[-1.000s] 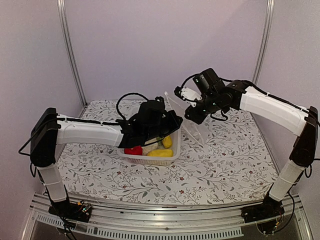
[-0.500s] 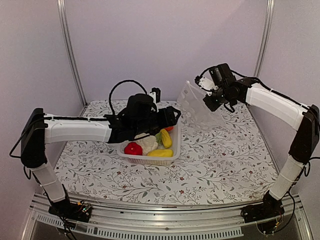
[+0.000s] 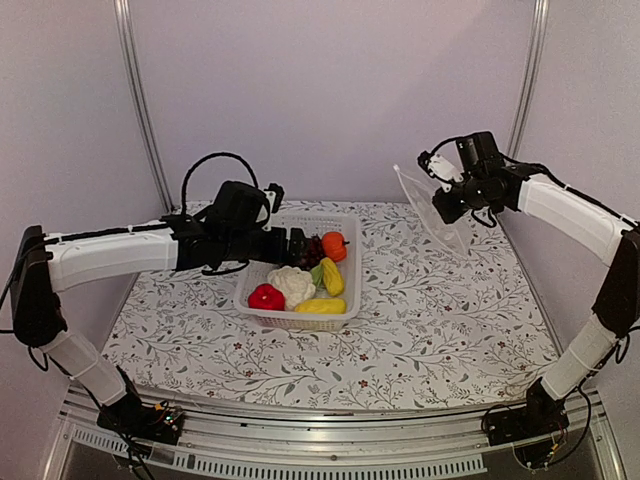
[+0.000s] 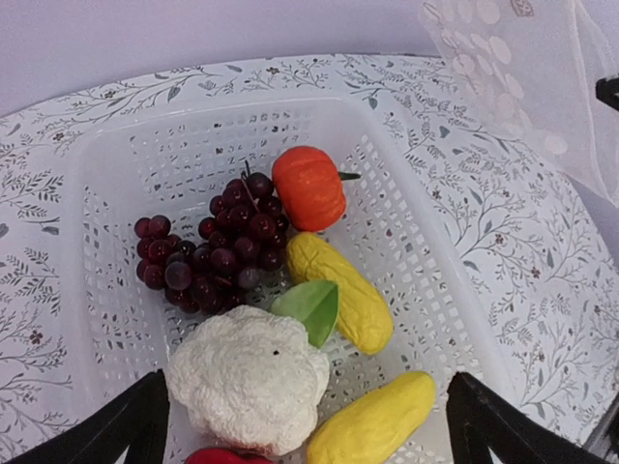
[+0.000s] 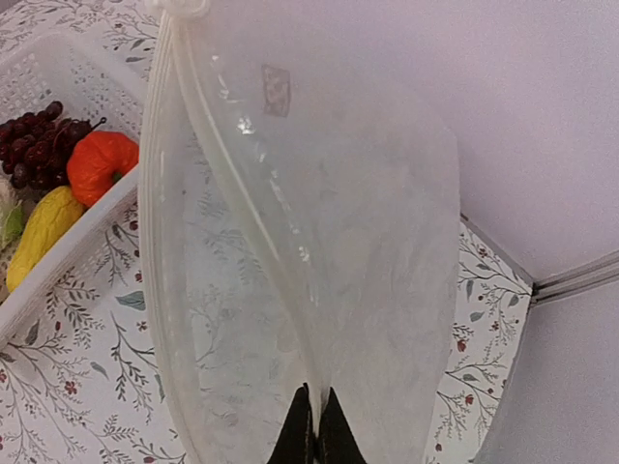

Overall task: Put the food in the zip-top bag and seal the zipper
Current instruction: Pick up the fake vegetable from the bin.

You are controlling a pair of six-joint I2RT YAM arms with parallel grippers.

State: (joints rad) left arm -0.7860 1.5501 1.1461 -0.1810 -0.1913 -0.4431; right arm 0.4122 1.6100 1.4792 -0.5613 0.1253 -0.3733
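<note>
Zip-top bag: empty, aloft to the right of the basket, edge pinched in the closed right gripper.
Food: all in the basket, with the left gripper spread wide above it. Risk: the single pinch leaves the floppy mouth collapsed, so food may miss.

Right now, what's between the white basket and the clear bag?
Nothing, just bare flowery tablecloth between the white perforated plastic basket and clear spotted plastic bag, in the top view.

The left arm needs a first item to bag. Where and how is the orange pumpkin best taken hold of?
Probably take the orange pumpkin across its round body, straight down from above, since the basket walls block side approaches. The grape bunch touches one side and a yellow piece lies close by another, so a diagonal grip fits best.
</note>
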